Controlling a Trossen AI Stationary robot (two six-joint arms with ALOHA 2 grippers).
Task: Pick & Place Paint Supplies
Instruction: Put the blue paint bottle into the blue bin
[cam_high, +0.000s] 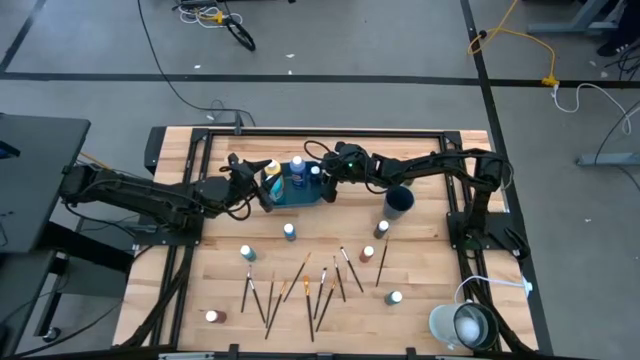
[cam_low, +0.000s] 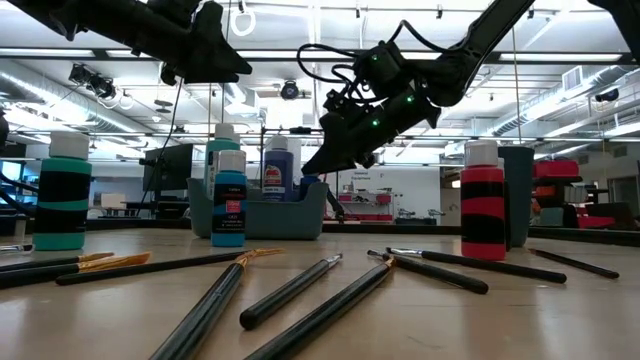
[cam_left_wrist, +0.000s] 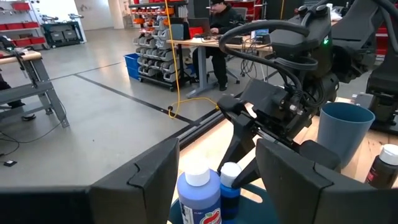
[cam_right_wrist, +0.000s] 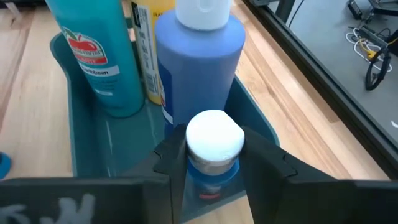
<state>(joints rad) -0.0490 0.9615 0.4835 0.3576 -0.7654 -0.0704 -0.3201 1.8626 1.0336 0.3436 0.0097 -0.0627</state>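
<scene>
My left gripper (cam_high: 262, 190) hangs spread wide at the teal tray's (cam_high: 283, 199) left end, holding nothing. My right gripper (cam_right_wrist: 208, 163) pinches a small white-capped blue bottle (cam_right_wrist: 212, 149) over the tray's right end, apparently just inside it. Brushes (cam_high: 296, 280) and other bottles (cam_high: 290, 231) lie on the near table (cam_high: 420, 260).

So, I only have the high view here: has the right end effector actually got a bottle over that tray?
Observer: Yes, the right end effector is clamped on a small blue bottle, just below its white cap.
Operator: Inside the tray?
Observer: Within the teal tray's walls, beside the large blue bottle; whether it rests on the floor is hidden.
Operator: And the left one?
Observer: The left end effector hangs open above the tray, holding nothing.
</scene>
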